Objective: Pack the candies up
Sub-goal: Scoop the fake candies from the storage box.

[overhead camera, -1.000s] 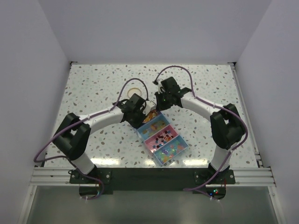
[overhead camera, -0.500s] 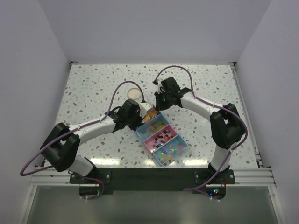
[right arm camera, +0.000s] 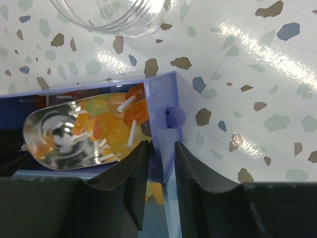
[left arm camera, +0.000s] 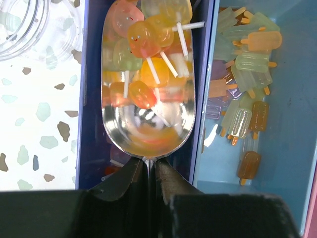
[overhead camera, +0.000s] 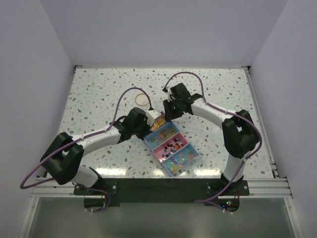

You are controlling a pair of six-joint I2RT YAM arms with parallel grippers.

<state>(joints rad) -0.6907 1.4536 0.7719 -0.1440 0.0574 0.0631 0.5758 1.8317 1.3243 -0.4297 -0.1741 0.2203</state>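
Inside the box [left arm camera: 90, 124] — candies [left arm camera: 143, 39] heaped on scoop [left arm camera: 148, 134].

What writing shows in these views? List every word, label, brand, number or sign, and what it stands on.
None: no text can be read in any view.
The box, the metal scoop, the candies, the clear jar and the tan lid show no print.

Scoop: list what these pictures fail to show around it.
Scoop handle: left wrist view, buried inside the left gripper.
Jar: cut off by the top edge, both wrist views.
Candies in the box: top view, too small to tell apart.
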